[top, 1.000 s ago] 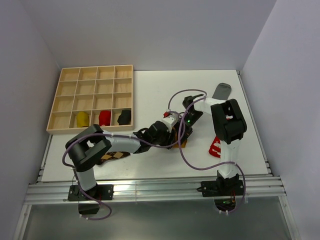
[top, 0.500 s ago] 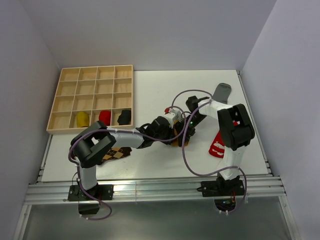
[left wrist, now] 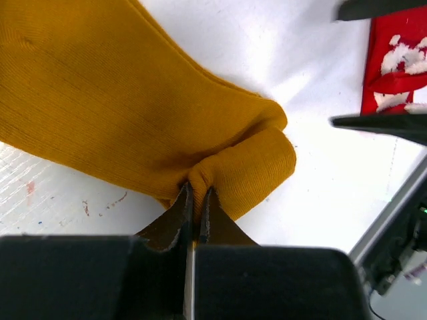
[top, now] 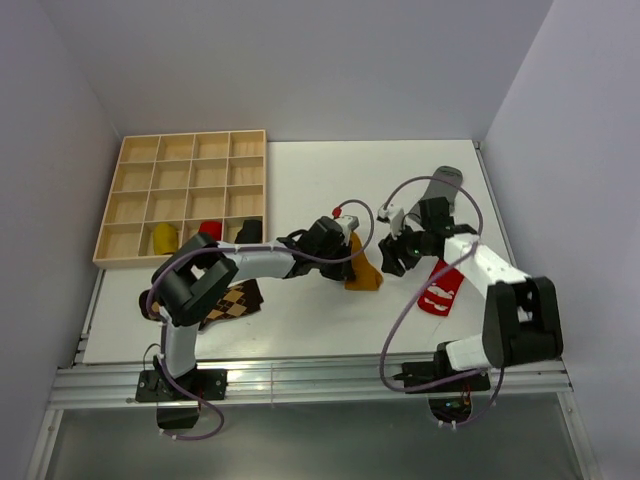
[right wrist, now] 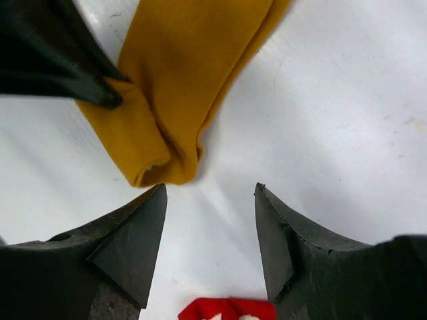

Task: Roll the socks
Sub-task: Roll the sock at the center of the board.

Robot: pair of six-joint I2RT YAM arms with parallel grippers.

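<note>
Left end effector [left wrist: 195, 193]: pressed together on a small fold at the doubled-over end of the mustard sock [left wrist: 100, 100], which lies on the white surface [top: 300, 180] between the two arms, where a second ago both crowded over it. Right end effector [right wrist: 210, 190]: now spread and drawn back just short of the sock's end, holding nothing, so the roll looks handed to the left side and barely begun. Not legible: the sock's cuff, cut off in both wrist views; argyle sock [top: 232, 303] partly under the left arm; grey sock [top: 442, 182] partly behind the right.
</note>
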